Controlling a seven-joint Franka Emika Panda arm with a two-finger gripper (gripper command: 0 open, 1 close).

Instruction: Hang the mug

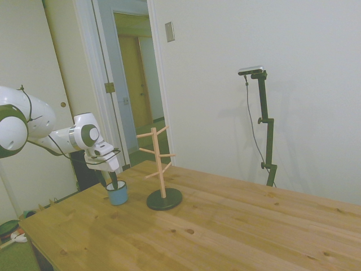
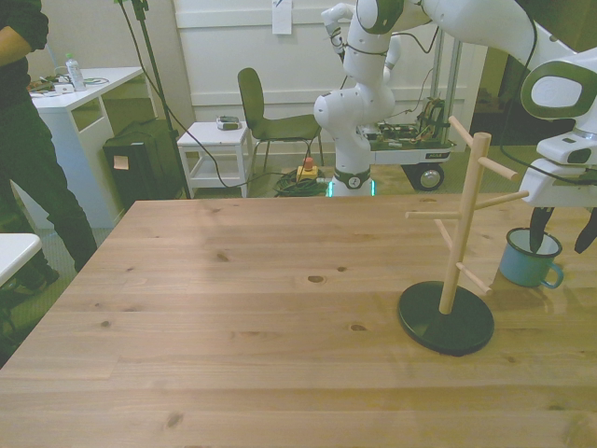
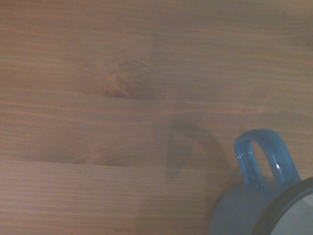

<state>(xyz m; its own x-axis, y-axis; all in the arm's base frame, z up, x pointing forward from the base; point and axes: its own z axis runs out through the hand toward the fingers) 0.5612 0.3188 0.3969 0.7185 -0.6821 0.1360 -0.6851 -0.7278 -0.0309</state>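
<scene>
The mug (image 2: 529, 259) is standing upright on the wooden table (image 2: 242, 317), just beside the peg stand (image 2: 454, 276), on the front view's right. The gripper (image 2: 563, 232) is reaching down over it with its fingers spread — one dark finger (image 2: 539, 230) is dipping inside the rim while the other is hanging outside, which looks like a bid to pinch the wall. The mug's white inside is showing nothing in it. Its handle (image 3: 264, 156) is sticking out sideways — free for a peg.
</scene>
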